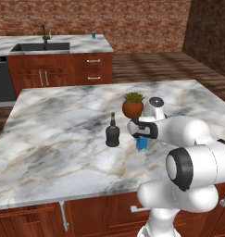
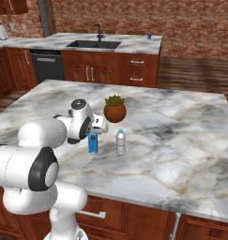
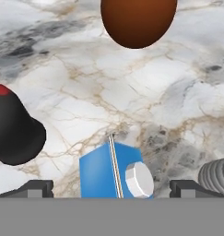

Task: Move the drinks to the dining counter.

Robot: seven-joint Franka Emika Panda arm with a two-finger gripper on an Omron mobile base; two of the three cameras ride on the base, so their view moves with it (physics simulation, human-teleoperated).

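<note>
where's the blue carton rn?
On the island, right under the open gripper: blue carton stands between the black bottle and water bottle, just in front of the plant pot.

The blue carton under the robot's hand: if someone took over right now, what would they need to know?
Gripper: open, hanging over the blue carton with white cap, jaws either side, not closed.
Squat black bottle and clear plastic water bottle stand beside it on the marble island, near the terracotta plant pot.
Blue-and-white can already stands on the far sink counter.
Left: carton, black bottle, water bottle.
</note>
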